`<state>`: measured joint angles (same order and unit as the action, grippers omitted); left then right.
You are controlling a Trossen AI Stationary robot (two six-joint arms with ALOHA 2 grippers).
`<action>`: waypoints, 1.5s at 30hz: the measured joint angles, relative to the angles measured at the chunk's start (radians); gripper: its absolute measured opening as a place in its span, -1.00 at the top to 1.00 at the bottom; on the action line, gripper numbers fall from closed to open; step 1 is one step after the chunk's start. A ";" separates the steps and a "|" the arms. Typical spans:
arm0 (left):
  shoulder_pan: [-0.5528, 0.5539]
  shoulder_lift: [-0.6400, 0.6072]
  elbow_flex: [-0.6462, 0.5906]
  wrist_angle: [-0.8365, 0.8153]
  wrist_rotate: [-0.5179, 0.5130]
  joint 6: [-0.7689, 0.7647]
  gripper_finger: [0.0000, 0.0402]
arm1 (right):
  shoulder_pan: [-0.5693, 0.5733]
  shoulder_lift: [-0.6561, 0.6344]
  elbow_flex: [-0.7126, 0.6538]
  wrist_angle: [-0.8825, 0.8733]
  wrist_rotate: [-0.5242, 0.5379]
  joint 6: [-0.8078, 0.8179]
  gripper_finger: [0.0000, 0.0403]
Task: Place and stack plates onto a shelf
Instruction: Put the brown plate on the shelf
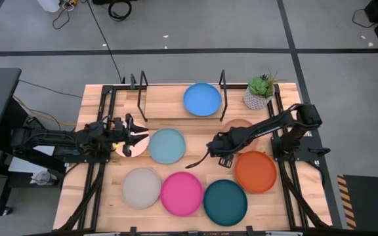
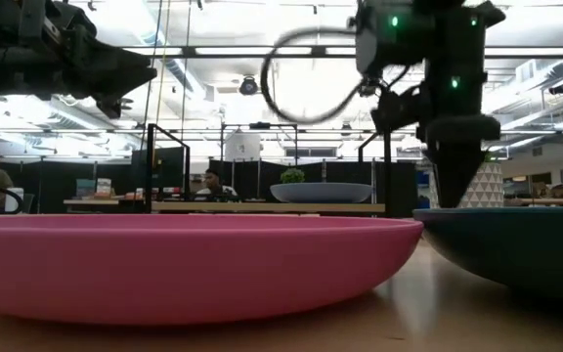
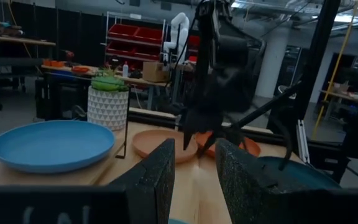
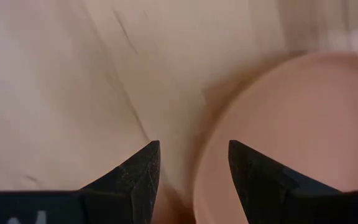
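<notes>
No readable text, labels, brands or numbers anywhere; pale marks at the wrist views' lower edges are cut off, illegible.

A robotics lab: red parts bins (image 3: pixel 143 37) on racks, a white robot arm (image 3: pixel 179 31), workbenches behind

The right arm (image 1: pixel 268 124) half hides the tan plate (image 1: pixel 240 124).

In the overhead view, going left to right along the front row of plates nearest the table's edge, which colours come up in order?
Grey plate → magenta plate → dark teal plate → orange plate, which sits a little farther back than the other three.
</notes>
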<state>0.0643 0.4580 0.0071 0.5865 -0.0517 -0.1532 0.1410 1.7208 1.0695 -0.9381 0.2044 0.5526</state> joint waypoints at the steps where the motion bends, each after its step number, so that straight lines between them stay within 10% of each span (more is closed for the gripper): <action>1: 0.000 0.000 0.000 0.003 0.000 0.000 0.39 | -0.007 0.009 0.000 -0.012 -0.001 0.007 0.02; 18: 0.000 0.000 0.000 0.001 0.000 0.007 0.39 | -0.126 0.026 -0.049 0.036 -0.125 -0.021 0.35; 29: 0.000 0.000 0.000 0.000 0.000 0.006 0.39 | -0.125 0.026 -0.050 0.078 -0.218 -0.055 0.91; 45: 0.000 0.000 0.000 0.002 0.000 0.008 0.39 | 0.003 0.003 0.115 0.052 -0.249 -0.253 0.93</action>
<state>0.0639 0.4580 0.0071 0.5880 -0.0517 -0.1452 0.1437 1.7237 1.1841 -0.8857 -0.0442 0.2997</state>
